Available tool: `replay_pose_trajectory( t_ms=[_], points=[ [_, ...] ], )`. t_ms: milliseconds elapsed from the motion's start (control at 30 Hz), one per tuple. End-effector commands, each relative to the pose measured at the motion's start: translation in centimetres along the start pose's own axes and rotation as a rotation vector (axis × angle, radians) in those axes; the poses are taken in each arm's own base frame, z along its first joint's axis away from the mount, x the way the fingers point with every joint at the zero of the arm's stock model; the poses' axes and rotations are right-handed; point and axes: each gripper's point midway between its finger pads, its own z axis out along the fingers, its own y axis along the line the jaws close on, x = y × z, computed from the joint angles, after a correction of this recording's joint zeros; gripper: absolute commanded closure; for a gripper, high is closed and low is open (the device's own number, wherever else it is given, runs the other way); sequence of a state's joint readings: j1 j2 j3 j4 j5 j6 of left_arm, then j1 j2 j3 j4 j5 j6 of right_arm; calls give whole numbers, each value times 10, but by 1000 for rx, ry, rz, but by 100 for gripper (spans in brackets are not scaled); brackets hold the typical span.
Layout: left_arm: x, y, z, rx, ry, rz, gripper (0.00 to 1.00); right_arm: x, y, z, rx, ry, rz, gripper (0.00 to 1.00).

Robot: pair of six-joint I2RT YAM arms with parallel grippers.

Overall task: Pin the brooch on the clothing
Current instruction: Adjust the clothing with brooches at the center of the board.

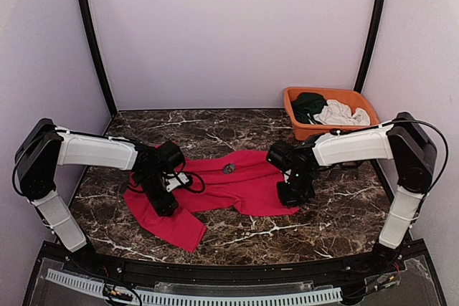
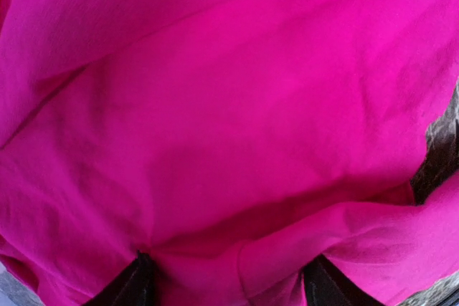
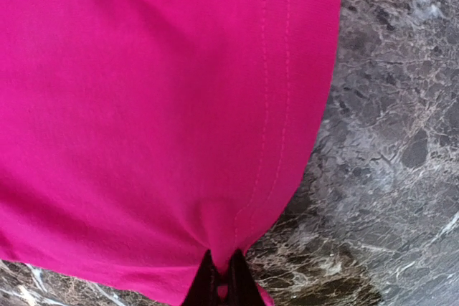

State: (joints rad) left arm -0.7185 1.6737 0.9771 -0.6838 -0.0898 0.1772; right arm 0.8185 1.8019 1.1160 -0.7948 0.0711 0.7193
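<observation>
An orange bin (image 1: 305, 132) sits at the far right corner of the dark marble table (image 1: 215, 123), holding a green garment (image 1: 308, 104) beside a white garment (image 1: 343, 114).

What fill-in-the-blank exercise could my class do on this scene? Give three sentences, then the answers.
1. The brooch sits on the ___ T-shirt.
2. The white garment lies in the ___ basket.
3. The right gripper pinches the ___'s stitched hem.
Missing words: red; orange; T-shirt.
</observation>
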Motion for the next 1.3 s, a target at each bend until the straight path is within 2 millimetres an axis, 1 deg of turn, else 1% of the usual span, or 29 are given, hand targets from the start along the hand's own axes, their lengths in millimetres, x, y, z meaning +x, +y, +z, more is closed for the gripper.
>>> replay_pose_trajectory(
  t_ms=[0,67,100,133,167,200,267,367,533,567,633,700,733,767,800,833,867,900,933,967,1000,1033,1067,1100,1133,1167,1200,1233,1267],
  points=[
    [13,-6,12,26,96,36,38,19,-14,25,54,53,17,100],
    [16,-6,15,22,118,41,67,21,-21,23,67,46,41,100],
    [18,-5,15,13,127,43,73,22,-25,20,72,42,56,100],
    [18,-4,15,9,129,43,82,24,-31,18,80,38,74,100],
    [19,-2,14,2,136,43,86,24,-35,13,83,29,96,100],
    [20,-2,13,-1,140,43,95,24,-39,8,80,17,120,100],
    [23,2,10,-20,148,44,99,24,-49,-4,62,-13,182,100],
    [27,6,6,-48,156,47,99,24,-62,-26,20,-71,278,100],
    [34,16,-2,-104,171,61,99,22,-93,-69,-22,-211,429,100],
    [33,17,-3,-108,173,62,99,22,-97,-78,-41,-240,445,100],
    [35,16,-6,-101,177,68,99,23,-103,-80,-47,-249,454,100],
    [33,13,-11,-84,168,68,99,27,-105,-76,-34,-230,441,100],
    [34,11,-15,-68,165,69,99,29,-104,-71,-26,-211,423,99],
    [31,11,-20,-64,151,68,99,31,-101,-66,-26,-186,406,96],
    [35,10,-24,-60,165,72,99,34,-99,-61,-27,-161,390,93],
    [33,12,-30,-69,155,72,99,37,-96,-57,-26,-135,374,90],
    [38,15,-33,-85,171,74,98,38,-93,-53,-24,-120,359,88],
    [37,17,-40,-94,156,70,88,40,-91,-50,-21,-103,343,86],
    [38,17,-43,-95,156,71,80,41,-87,-49,-24,-94,330,82],
    [37,17,-50,-97,134,71,69,41,-85,-49,-23,-86,318,79],
    [36,17,-54,-97,122,70,65,41,-82,-50,-21,-85,306,77],
    [35,19,-62,-109,107,61,52,40,-81,-54,-14,-87,296,75],
    [33,25,-70,-141,94,57,48,38,-80,-58,-8,-93,289,73],
    [33,28,-78,-158,82,54,42,34,-79,-65,-3,-106,280,70],
    [30,34,-85,-187,65,50,38,30,-79,-73,-1,-121,274,67],
    [29,37,-94,-204,41,45,27,25,-77,-81,-3,-137,265,66],
    [24,43,-102,-236,16,38,22,19,-75,-90,-12,-156,256,51],
    [19,47,-112,-261,-30,26,13,12,-73,-99,-23,-180,248,47],
    [13,57,-122,-311,-61,11,4,5,-69,-108,-35,-205,237,44]
  ],
)
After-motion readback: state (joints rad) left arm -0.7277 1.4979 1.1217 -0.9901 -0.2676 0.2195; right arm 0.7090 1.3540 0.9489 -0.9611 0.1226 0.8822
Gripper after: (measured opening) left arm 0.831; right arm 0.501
